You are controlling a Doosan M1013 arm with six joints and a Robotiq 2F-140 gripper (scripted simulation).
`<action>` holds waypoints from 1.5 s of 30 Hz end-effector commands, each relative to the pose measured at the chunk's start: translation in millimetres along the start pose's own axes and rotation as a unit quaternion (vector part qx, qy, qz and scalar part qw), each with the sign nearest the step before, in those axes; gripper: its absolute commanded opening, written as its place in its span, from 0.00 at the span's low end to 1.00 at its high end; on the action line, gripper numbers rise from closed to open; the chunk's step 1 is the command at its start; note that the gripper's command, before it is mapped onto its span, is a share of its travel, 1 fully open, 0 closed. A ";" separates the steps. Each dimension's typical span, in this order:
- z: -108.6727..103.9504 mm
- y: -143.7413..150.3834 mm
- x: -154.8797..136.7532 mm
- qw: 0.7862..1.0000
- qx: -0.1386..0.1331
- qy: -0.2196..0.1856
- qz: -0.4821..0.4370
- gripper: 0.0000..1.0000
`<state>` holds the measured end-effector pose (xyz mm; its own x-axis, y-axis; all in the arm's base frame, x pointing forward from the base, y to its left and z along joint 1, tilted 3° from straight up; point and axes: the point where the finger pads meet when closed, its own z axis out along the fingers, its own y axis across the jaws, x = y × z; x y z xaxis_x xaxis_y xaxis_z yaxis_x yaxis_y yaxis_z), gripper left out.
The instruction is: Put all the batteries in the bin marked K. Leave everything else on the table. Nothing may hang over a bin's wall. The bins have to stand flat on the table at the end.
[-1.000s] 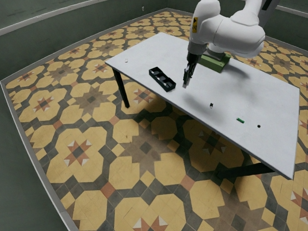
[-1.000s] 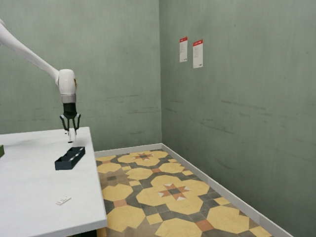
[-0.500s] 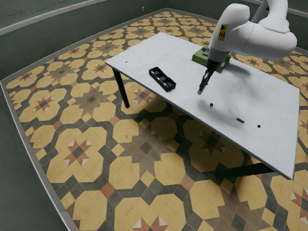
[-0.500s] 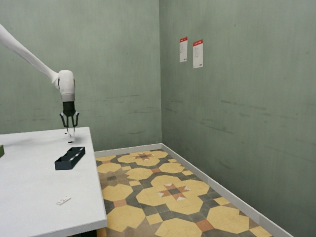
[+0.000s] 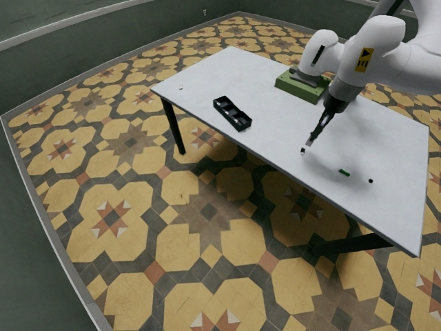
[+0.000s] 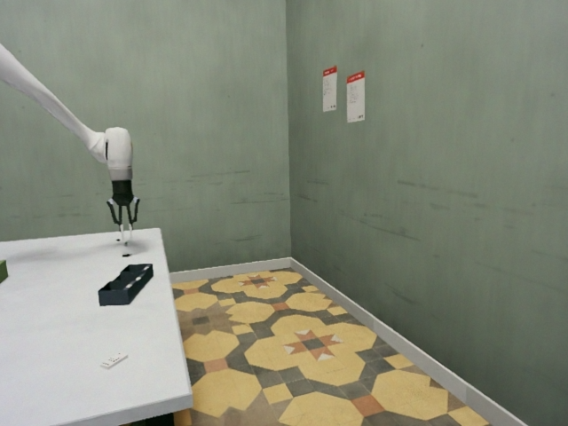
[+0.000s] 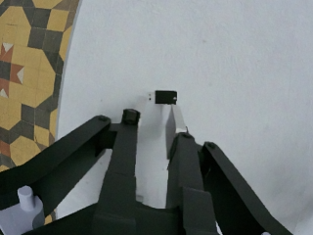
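Currently, the claw (image 5: 309, 143) (image 6: 125, 238) (image 7: 156, 113) is hovering above the worktop (image 5: 278, 117) (image 6: 55, 330) (image 7: 235, 59), its fingers standing a little apart with nothing between them. A small black-and-white piece (image 5: 302, 151) (image 6: 126, 255) (image 7: 165, 97) is lying near the fingertips. A green cylinder, apparently a battery (image 5: 344, 172), is lying farther off, near a round dark object (image 5: 371, 181). The black three-compartment bin (image 5: 232, 113) (image 6: 120, 293) is standing flat, well apart from them.

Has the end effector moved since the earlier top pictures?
Yes. In the top view the end effector has gone away from the black bin, towards the green cylinder.
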<state>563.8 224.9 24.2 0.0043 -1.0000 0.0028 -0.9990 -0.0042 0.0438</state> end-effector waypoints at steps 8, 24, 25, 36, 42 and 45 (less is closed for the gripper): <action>-1.8 5.7 -81.6 1.000 0.001 0.000 0.000 0.26; -3.5 14.7 -198.0 1.000 0.001 0.000 0.000 0.26; -3.6 15.2 -204.9 1.000 0.001 0.000 0.000 0.26; -3.6 15.1 -204.6 1.000 0.001 0.000 0.000 0.26; -3.6 15.1 -203.7 1.000 0.001 0.000 0.000 0.26; -3.6 15.1 -203.5 1.000 0.001 0.000 0.000 0.26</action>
<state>547.6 428.1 27.1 0.0045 -1.0000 0.0033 -0.9990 -0.0043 0.0436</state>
